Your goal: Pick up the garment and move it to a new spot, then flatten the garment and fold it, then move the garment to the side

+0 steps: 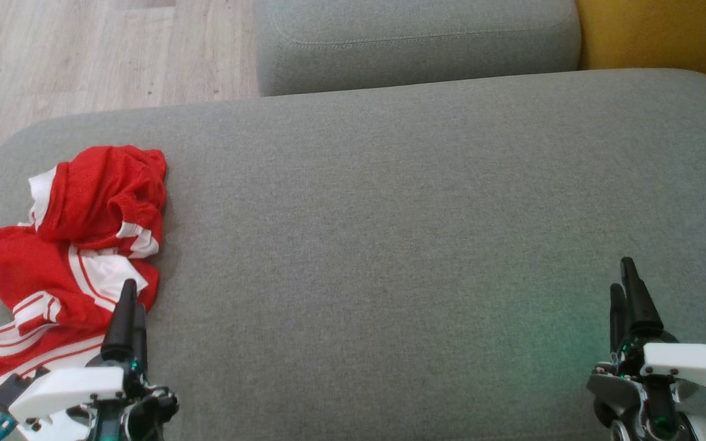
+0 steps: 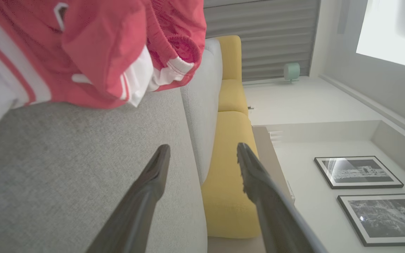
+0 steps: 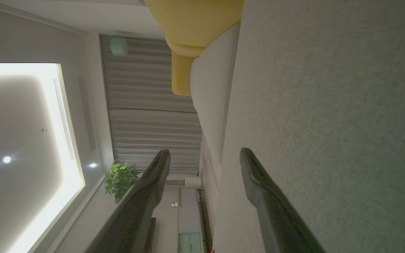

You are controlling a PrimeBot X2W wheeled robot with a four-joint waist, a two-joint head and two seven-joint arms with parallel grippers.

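Your left hand (image 1: 132,295) and right hand (image 1: 621,274) gaped wide, empty; the garment (image 1: 77,245) lay crumpled at nine o'clock.

Nothing legible anywhere — the garment (image 1: 83,202) bears no readable lettering.

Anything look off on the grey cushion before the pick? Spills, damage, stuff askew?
Only the red-and-white striped garment: crumpled in a heap at the left end of the grey fabric cushion, by the open left gripper. No spill or damage shows. The right gripper is open over bare cushion.
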